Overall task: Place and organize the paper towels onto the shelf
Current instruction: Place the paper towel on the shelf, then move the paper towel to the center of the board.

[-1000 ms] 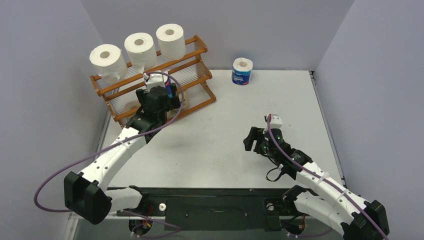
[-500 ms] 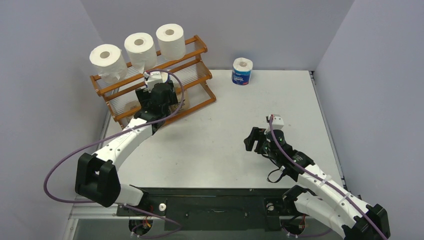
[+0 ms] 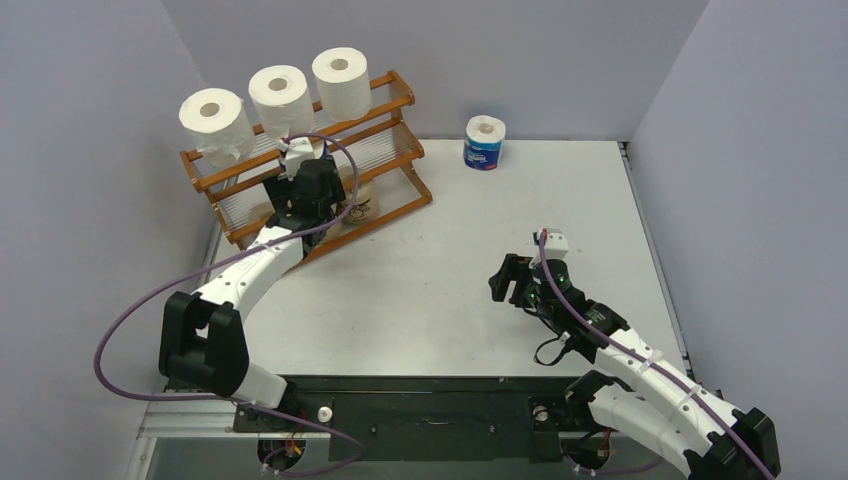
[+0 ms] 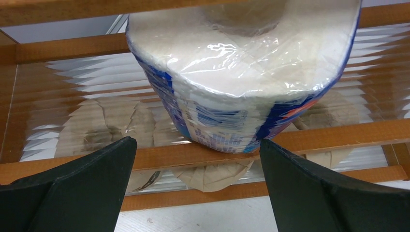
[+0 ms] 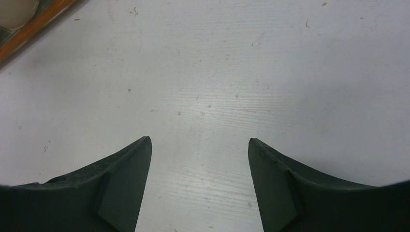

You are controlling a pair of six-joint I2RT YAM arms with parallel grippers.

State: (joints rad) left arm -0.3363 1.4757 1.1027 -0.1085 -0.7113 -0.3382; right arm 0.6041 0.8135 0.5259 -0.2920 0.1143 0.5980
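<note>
The shelf [image 3: 398, 98] stands at the back left with three white rolls [image 3: 281, 93] on its top tier. My left gripper [image 3: 325, 185] is at the middle tier. In the left wrist view it [image 4: 198, 141] is open, its jaws either side of a blue-and-white roll [image 4: 241, 77] that rests on the middle tier's front rail [image 4: 338, 133]. Brown rolls [image 4: 96, 130] show through the clear slats below, and one [image 3: 357, 206] shows on the bottom tier from above. A second blue-and-white roll [image 3: 484, 142] stands on the table at the back. My right gripper [image 3: 505, 280] is open and empty over bare table [image 5: 199, 140].
Grey walls close in the table on the left, back and right. A corner of the shelf's bottom rail [image 5: 34, 24] shows at the top left of the right wrist view. The black base bar [image 3: 420, 410] runs along the near edge.
My left arm has reached farther into the shelf, and the blue-and-white roll now rests on the middle tier between open jaws. A brown roll on the bottom tier has come into view. The right arm has barely moved.
</note>
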